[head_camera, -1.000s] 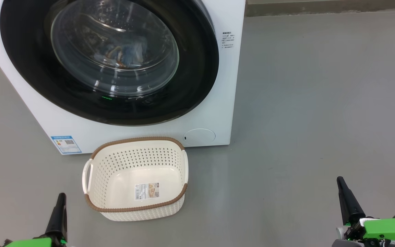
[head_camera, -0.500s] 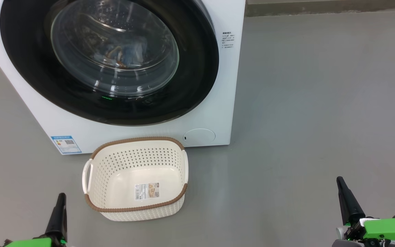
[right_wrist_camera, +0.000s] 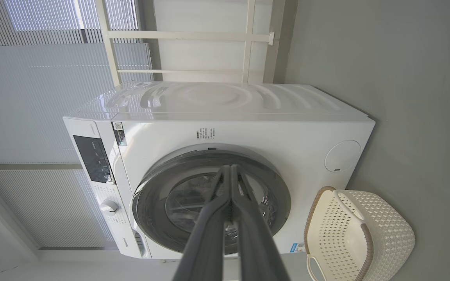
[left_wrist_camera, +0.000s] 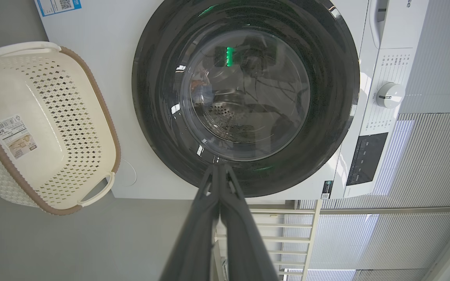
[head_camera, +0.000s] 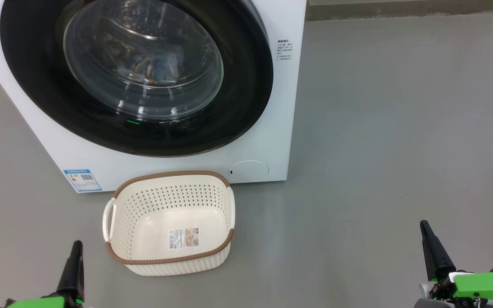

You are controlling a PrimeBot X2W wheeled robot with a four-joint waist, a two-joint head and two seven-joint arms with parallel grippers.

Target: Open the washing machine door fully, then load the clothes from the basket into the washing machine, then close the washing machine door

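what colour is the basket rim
Brown, woven-look, on the cream basket; clearest in the head view.

Everything's seen flipped sideways here, lol. The right gripper (right_wrist_camera: pixel 231 168) is clamped tight, its two dark fingers pressed flat together, tips lined up over the washing machine door (right_wrist_camera: pixel 158 203), which is seen pushed flush against the white washing machine (right_wrist_camera: pixel 287 132). The basket (right_wrist_camera: pixel 389 230) is parked on the grey floor (right_wrist_camera: pixel 404 78) just beside the machine's front, near the round flap (right_wrist_camera: pixel 342 155) and blue label (right_wrist_camera: pixel 298 246). A knob (right_wrist_camera: pixel 109 207) and dark panel (right_wrist_camera: pixel 92 158) are spotted at the other end.
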